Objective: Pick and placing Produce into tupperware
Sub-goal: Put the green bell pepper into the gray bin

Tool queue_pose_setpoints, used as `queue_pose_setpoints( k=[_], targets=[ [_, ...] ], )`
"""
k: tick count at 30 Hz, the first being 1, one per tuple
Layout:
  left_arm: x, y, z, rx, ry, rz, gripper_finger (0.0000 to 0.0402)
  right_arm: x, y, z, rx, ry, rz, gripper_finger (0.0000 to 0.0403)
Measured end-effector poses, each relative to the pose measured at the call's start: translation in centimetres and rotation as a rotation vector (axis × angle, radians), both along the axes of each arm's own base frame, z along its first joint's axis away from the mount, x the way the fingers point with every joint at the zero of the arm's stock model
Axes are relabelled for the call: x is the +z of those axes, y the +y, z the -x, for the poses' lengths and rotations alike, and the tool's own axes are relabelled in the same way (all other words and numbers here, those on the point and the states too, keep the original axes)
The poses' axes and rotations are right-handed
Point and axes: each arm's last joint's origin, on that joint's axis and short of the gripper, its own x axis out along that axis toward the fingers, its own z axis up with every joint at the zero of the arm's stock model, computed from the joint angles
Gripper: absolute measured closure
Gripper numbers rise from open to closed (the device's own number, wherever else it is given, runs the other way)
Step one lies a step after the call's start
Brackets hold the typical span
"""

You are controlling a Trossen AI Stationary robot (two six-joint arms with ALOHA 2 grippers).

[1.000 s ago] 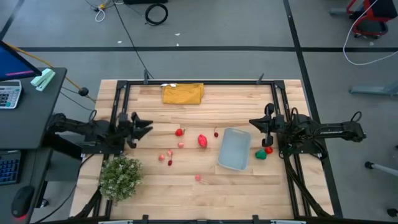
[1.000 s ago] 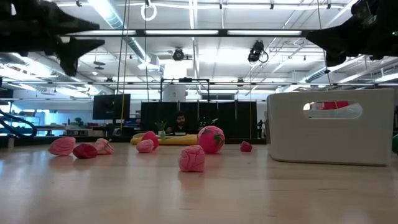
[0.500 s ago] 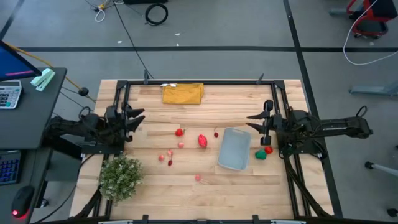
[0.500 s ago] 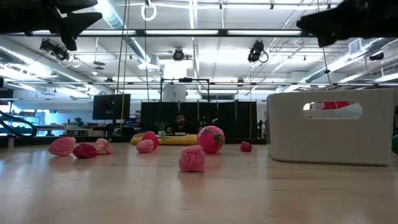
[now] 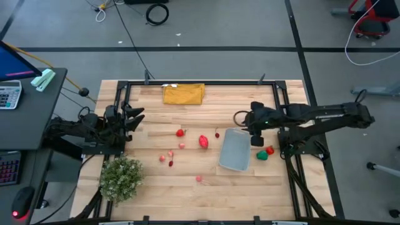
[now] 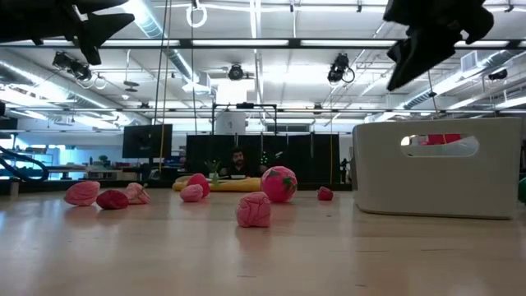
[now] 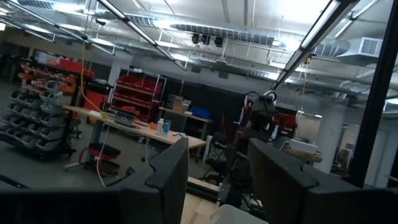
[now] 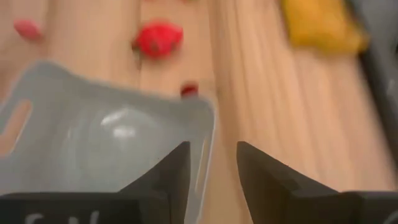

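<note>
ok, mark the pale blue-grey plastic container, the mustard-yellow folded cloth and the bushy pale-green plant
pale blue-grey plastic container (image 5: 235, 151): high view, middle of its bare floor.
mustard-yellow folded cloth (image 5: 184, 94): high view, centre of the fabric.
bushy pale-green plant (image 5: 121, 177): high view, middle of the foliage.

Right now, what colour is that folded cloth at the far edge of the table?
Mustard yellow; the folded cloth shows best in the high view.

Blue-grey tupperware (image 5: 235, 150), red produce (image 5: 204, 141), yellow cloth (image 5: 184, 94).
</note>
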Motion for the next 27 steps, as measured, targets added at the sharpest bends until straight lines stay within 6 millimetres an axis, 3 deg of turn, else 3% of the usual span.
queue_pose_setpoints(
  k=[5,11,18,22,27],
  targets=[
    [0.0,0.0,0.0,0.028,0.025,-0.069,0.0228,-0.6,0.7,0.0,-0.106,0.175,-0.092,0.0265],
    [0.0,0.0,0.0,0.029,0.026,-0.073,0.0228,-1.0,2.3,0.8,-0.115,0.265,-0.17,0.0266],
    [-0.1,0.0,0.0,0.015,0.028,-0.042,0.0228,-1.6,5.4,2.0,0.004,0.389,-0.33,0.0266],
    [-0.2,0.0,-0.1,0.013,0.042,-0.041,0.0228,-1.8,6.7,2.4,0.084,0.392,-0.304,0.0266],
    [-0.5,0.0,-0.2,0.013,0.077,-0.045,0.0228,-1.7,7.7,1.6,0.043,0.284,-0.299,0.0266]
  ],
)
